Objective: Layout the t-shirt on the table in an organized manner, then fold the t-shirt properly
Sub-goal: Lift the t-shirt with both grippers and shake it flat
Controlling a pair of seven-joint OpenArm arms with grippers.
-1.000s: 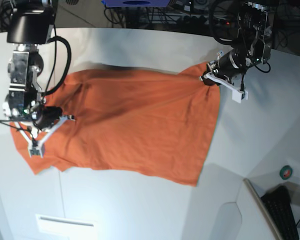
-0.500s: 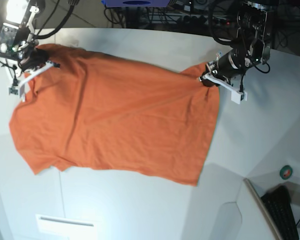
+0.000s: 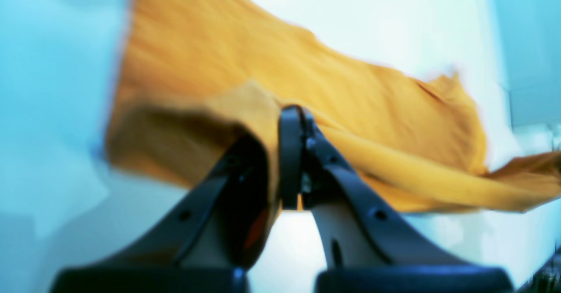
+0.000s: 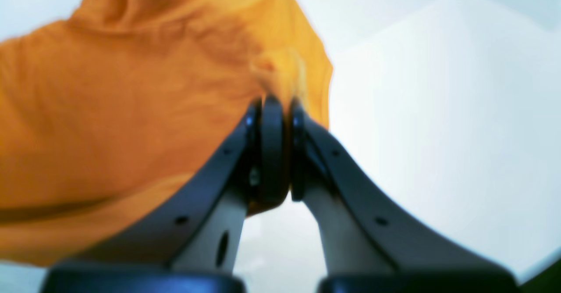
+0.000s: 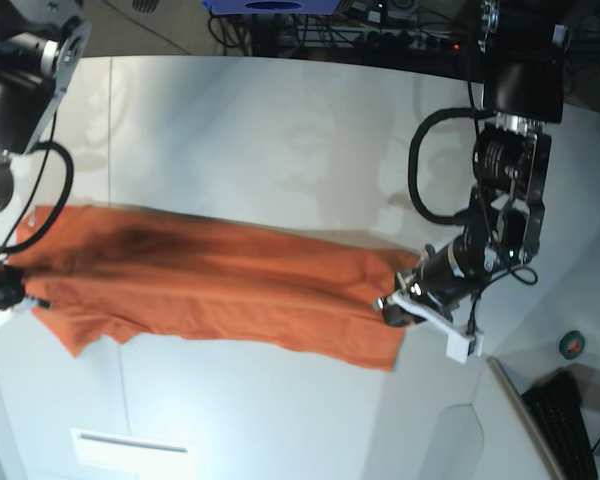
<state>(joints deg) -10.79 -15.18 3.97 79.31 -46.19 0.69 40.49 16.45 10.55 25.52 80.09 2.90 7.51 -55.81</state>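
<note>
Orange t-shirt (image 5: 210,285) lies folded lengthwise on the white surface (image 5: 280,130). Right pincer (image 4: 276,122), cut off in base view, and left pincer (image 5: 395,305) both clamp its blurred edges.

The far half of the white surface (image 5: 280,120) lies bare and passable, while the orange t-shirt (image 5: 220,290) stretches as a band across the middle between both arms, with open room along the near edge.

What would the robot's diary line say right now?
left gripper: shut on t-shirt | right gripper: shut on t-shirt | table: shirt folded over
</note>
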